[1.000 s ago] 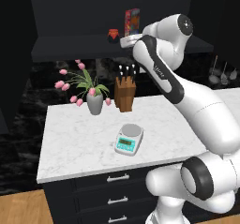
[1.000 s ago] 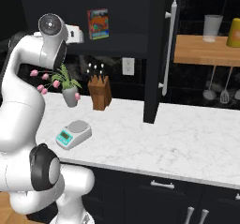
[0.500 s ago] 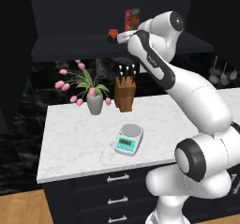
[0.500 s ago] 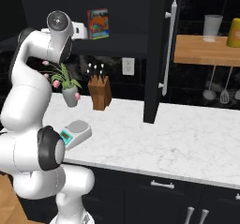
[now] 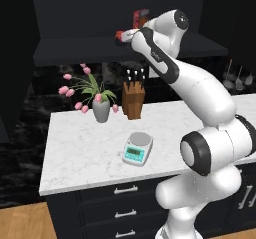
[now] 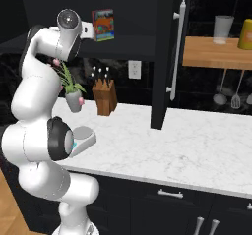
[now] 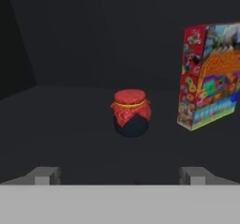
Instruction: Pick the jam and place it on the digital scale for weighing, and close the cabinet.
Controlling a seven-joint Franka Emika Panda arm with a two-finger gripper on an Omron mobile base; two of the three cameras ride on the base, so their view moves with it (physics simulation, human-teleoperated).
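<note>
The jam (image 7: 131,113), a squat dark jar with a red cloth top, stands on the black shelf inside the cabinet (image 5: 75,50). In the hand view it is straight ahead, a short way beyond my gripper (image 7: 119,176), which is open with nothing between its fingers (image 7: 44,175). From the left base camera my gripper (image 5: 126,37) is up at the shelf, just right of the jam (image 5: 118,34). The digital scale (image 5: 137,149) lies on the marble counter below, and the arm partly hides the scale (image 6: 84,135) from the right. The cabinet door (image 6: 165,81) with its silver bar handle (image 6: 176,52) hangs open.
A colourful red box (image 7: 211,78) stands on the shelf right of the jam, and the box (image 6: 103,25) also faces the right base camera. On the counter stand a wooden knife block (image 5: 132,98) and a vase of pink flowers (image 5: 95,98). A wooden shelf (image 6: 216,57) carries a cup and a yellow container at right.
The arm has stretched further up and toward the cabinet shelf, bringing the open gripper closer to the jam. The jam, box and scale have not moved.
</note>
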